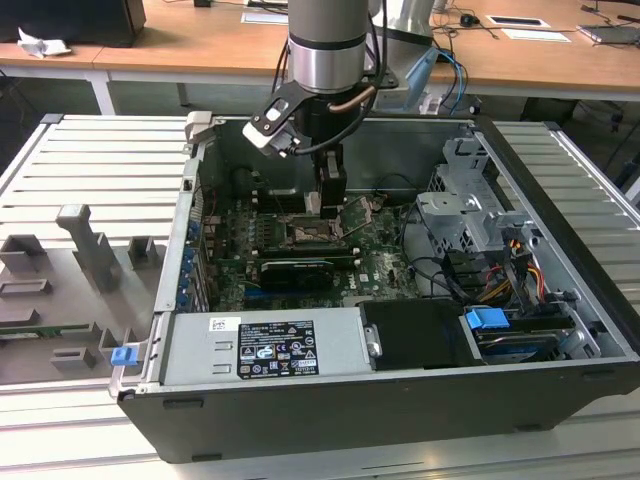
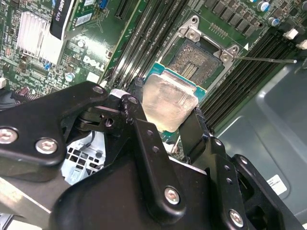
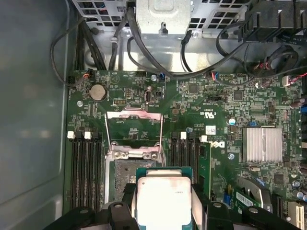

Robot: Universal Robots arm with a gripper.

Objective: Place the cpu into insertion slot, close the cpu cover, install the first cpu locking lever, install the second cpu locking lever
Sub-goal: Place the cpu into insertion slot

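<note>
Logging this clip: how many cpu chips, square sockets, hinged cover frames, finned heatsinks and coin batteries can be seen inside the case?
Pale silvery square cpu: 1
Square insertion slot with dark pin field: 1
Silver hinged cpu cover frame, raised: 1
Silver finned heatsink: 1
Round silver coin battery: 1
Total: 5

A grey table (image 1: 60, 170) with long ridges runs across the room in the exterior view, and some grey blocks (image 1: 90, 245) stand on it at the exterior view's left. Behind it is a long wooden table (image 1: 200, 50) with white legs. White papers (image 1: 528, 33) lie on top of it.
</note>
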